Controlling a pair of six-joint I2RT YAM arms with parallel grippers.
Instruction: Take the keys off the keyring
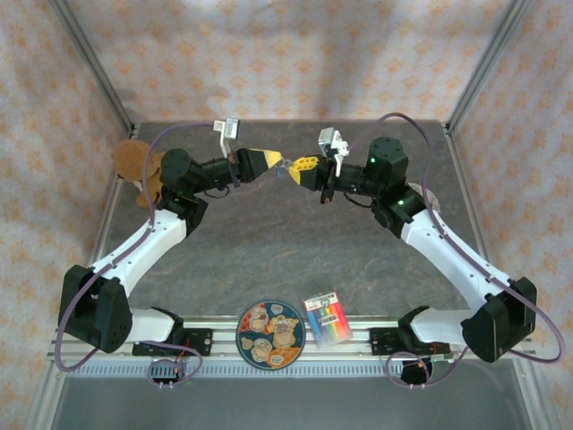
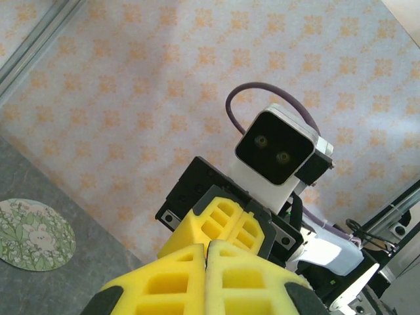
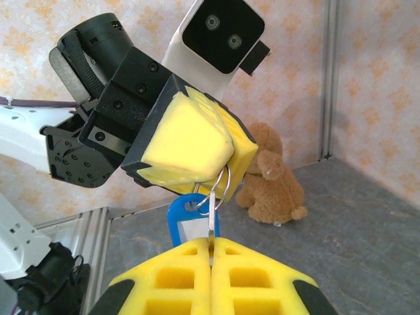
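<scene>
left gripper [image 3: 224, 163] clamps the keyring [image 3: 222, 188], right gripper [image 3: 211, 254] pinches the key [image 3: 212, 226] just beside it, key's long axis running straight from ring into right pads.

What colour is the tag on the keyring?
Blue; the tag shows best in the right wrist view.

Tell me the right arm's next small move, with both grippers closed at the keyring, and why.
Probably ease the right gripper back from the left gripper with a slight twist, working the key along the ring. The left clamps the ring, the right pinches the key, which hangs on it beside the blue tag.
</scene>
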